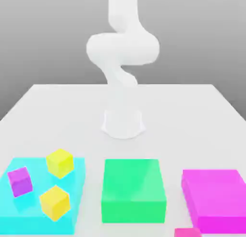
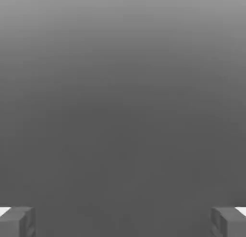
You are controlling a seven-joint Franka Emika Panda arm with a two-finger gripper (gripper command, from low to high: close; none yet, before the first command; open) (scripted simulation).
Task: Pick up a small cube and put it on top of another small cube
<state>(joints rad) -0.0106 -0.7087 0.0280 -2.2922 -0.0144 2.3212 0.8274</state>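
At the exterior view's lower right edge lay the small pink cube (image 1: pixel 187 232), beside the flat magenta block (image 1: pixel 216 197). Gripper (image 2: pixel 123 221) stood apart, empty; approach should descend squarely. Small purple cube (image 1: pixel 20 181) sat on the cyan slab (image 1: pixel 77 164).

Small pink cube (image 1: pixel 187 232) is cut by exterior view's bottom edge, just its top strip showing, beside the magenta block (image 1: pixel 216 197), itself clipped at the right edge. Arm (image 1: pixel 122 43) runs off the top edge. Both fingertips (image 2: pixel 17 221) clipped at hand view's corners.
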